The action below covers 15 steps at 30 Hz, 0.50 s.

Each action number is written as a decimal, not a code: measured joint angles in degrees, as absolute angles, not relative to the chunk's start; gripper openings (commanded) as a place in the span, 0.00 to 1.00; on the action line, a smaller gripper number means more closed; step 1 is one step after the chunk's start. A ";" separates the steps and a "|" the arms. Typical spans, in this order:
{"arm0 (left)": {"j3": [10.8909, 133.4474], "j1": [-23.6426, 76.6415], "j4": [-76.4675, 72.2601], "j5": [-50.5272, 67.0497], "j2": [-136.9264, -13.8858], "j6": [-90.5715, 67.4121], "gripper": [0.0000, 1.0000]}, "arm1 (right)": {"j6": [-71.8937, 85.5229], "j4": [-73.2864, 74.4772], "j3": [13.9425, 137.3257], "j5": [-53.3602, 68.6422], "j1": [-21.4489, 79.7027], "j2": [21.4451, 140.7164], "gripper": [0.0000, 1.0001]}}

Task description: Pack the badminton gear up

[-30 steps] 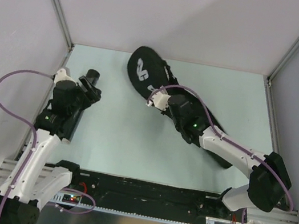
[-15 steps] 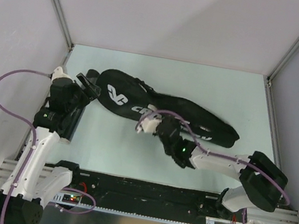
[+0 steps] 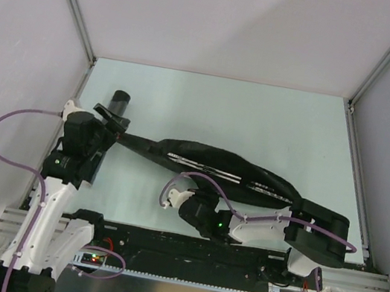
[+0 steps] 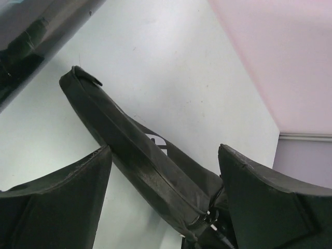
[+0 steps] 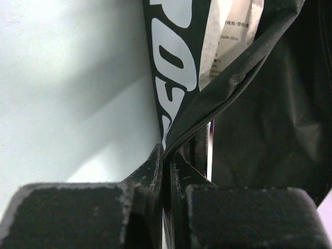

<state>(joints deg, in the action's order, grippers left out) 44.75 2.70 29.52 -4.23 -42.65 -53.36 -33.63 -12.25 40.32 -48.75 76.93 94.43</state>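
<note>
The long black racket bag [image 3: 250, 177] lies across the table from left to right, with thin silver lines showing along its top. My right gripper [image 3: 189, 190] is at the bag's near edge. In the right wrist view it [image 5: 168, 168] is shut on a fold of the bag's black edge, below the white lettering [image 5: 171, 57]. My left gripper [image 3: 111, 121] is open at the bag's narrow left end. In the left wrist view the bag [image 4: 140, 161] runs between its spread fingers [image 4: 57, 202]. The black tube [image 3: 103, 146] lies under my left arm. No shuttlecocks show.
The tube also shows in the left wrist view [image 4: 31, 31], top left. A white label [image 5: 228, 36] is sewn on the bag. Walls close the table at the left, back and right. A black rail [image 3: 184, 248] runs along the near edge.
My right arm has pulled back toward the near edge, dragging the bag down from a diagonal into a flatter line across the table. My left gripper has stayed near the tube.
</note>
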 measured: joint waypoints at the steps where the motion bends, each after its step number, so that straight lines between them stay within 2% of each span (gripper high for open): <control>1: 44.75 2.70 29.87 -4.14 -42.17 -53.82 0.86 | -32.47 -11.77 40.25 -48.80 77.30 94.50 0.00; 10: 34.13 2.55 30.61 -2.81 -34.30 -57.58 0.82 | -25.43 -9.50 40.18 -48.60 78.83 94.21 0.00; 14: 30.65 2.48 31.83 -2.68 -34.11 -58.57 0.67 | -23.77 -8.93 40.16 -48.40 79.02 94.13 0.02; 15: 30.37 2.48 32.23 -2.63 -34.24 -58.74 0.59 | -23.35 -8.82 40.10 -48.29 79.02 94.00 0.06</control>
